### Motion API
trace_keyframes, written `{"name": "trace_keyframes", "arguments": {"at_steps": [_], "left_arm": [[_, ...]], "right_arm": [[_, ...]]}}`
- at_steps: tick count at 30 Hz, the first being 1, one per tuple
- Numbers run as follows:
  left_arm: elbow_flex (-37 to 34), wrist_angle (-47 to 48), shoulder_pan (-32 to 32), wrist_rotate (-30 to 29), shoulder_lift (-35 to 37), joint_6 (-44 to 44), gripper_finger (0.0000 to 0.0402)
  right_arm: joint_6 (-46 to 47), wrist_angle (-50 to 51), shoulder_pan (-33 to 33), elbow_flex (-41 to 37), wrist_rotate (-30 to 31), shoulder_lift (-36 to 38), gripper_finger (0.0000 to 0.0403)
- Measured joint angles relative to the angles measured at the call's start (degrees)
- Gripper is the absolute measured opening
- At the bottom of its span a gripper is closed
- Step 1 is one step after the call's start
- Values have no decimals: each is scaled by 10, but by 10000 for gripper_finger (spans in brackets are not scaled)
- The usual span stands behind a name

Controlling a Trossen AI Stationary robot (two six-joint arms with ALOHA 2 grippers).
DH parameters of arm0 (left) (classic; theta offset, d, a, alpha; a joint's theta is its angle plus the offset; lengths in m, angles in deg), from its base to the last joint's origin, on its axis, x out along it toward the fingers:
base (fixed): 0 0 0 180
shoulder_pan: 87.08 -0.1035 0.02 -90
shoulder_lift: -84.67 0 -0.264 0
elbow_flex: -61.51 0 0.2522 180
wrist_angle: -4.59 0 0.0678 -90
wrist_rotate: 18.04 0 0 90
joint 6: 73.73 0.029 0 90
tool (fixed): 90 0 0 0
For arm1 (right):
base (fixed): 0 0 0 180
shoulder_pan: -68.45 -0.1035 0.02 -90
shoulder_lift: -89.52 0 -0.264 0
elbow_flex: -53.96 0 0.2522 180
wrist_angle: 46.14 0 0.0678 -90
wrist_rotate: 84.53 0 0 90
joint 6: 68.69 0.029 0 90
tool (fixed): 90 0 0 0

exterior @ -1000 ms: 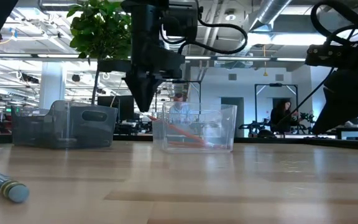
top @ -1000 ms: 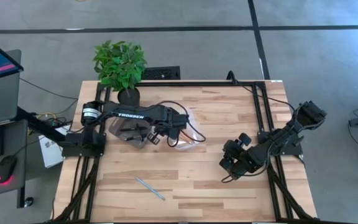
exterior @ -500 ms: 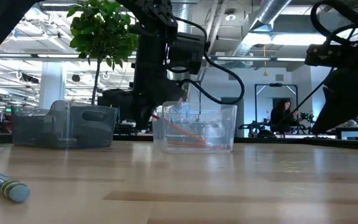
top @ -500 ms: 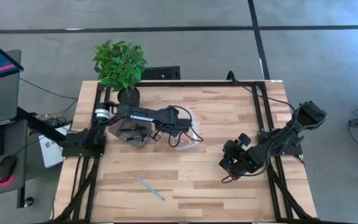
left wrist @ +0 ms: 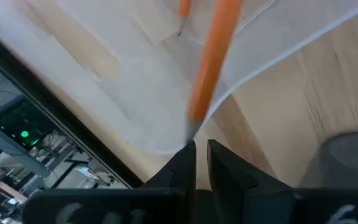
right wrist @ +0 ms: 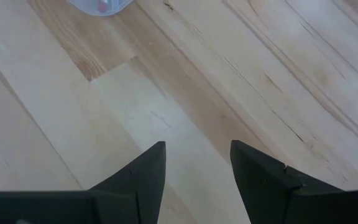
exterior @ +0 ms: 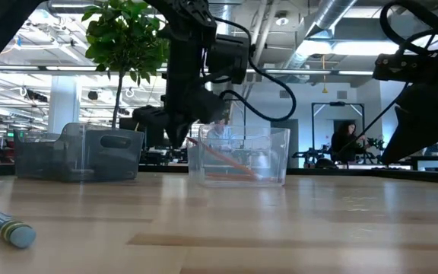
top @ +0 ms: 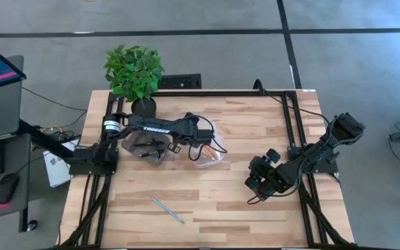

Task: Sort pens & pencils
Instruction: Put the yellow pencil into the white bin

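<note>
The left pincer [left wrist: 196, 149] is nearly clenched on the tip of an orange pencil [left wrist: 211, 62] that leans over the rim of the clear tray [exterior: 238, 156]. The sensible move looks to be to lower it until the pencil lies fully inside the tray, then let go. A second orange pencil [left wrist: 183, 9] already lies in that tray, the light blue pencil [top: 167, 210] waits on the bench [top: 242, 208] nearer the front, and the right pincer [right wrist: 197, 168] hangs parted and empty over bare wood.
</note>
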Motion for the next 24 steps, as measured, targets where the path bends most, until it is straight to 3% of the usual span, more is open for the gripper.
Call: {"name": "trace_keyframes", "arguments": {"at_steps": [12, 24], "left_arm": [[22, 18, 0, 15, 2, -11, 31], [22, 10, 3, 93, 2, -28, 31]], "right_arm": [[0, -8, 0, 0, -1, 0, 205], [0, -7, 0, 0, -1, 0, 205]]}}
